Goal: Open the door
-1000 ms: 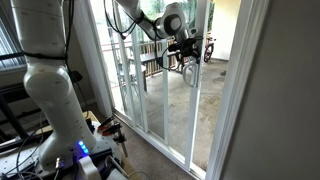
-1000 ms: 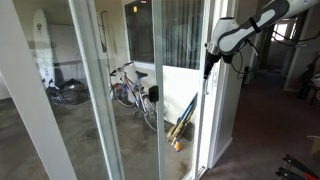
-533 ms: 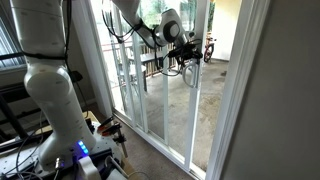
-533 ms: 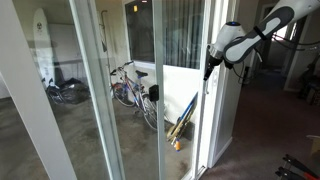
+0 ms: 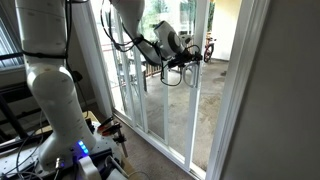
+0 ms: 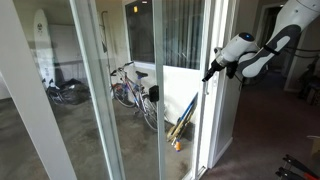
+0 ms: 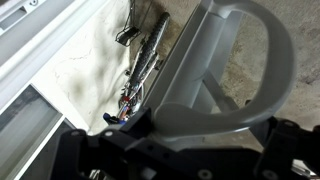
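Note:
The door is a tall sliding glass panel in a narrow white frame, seen in both exterior views [image 5: 196,115] [image 6: 204,125]. Its grey D-shaped loop handle [image 7: 262,45] fills the wrist view. My gripper [image 7: 203,135] is at the handle, at about chest height on the door's edge [image 5: 186,57] [image 6: 212,73]. The dark fingers [image 7: 128,132] stand wide apart on either side of the handle's upper end, which lies across between them. The fingers do not clamp it.
A handle-less white-framed glass panel [image 6: 100,90] stands beside the door. A wide white jamb [image 5: 245,90] is close on the other side. Bicycles [image 6: 130,85] and leaning tools [image 6: 185,120] are out on the patio. The robot base [image 5: 55,110] stands indoors.
My arm has swung and tilted, and the gripper has dropped slightly while staying at the handle. The door frame has not visibly shifted.

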Robot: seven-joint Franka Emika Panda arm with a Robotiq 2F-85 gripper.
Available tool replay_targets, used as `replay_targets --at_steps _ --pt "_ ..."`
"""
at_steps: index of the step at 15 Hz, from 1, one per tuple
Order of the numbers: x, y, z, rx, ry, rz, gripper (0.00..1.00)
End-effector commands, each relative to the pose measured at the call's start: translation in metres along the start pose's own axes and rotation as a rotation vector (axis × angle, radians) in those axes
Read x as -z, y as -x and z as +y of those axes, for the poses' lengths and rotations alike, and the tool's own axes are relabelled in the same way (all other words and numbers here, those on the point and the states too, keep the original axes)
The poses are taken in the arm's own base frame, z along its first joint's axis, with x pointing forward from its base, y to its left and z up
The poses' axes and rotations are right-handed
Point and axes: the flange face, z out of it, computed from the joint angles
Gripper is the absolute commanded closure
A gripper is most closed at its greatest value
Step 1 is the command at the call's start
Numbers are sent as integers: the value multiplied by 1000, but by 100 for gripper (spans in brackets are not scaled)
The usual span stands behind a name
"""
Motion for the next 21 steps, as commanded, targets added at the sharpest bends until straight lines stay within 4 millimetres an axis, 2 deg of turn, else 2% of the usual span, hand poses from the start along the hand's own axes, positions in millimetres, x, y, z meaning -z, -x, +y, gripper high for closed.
replay_targets --at_steps 1,12,21 --pt "-11 -20 -47 29 -48 55 0" --pt "-8 -11 -96 121 -113 27 0" --pt "-5 -32 -120 166 -112 26 0"
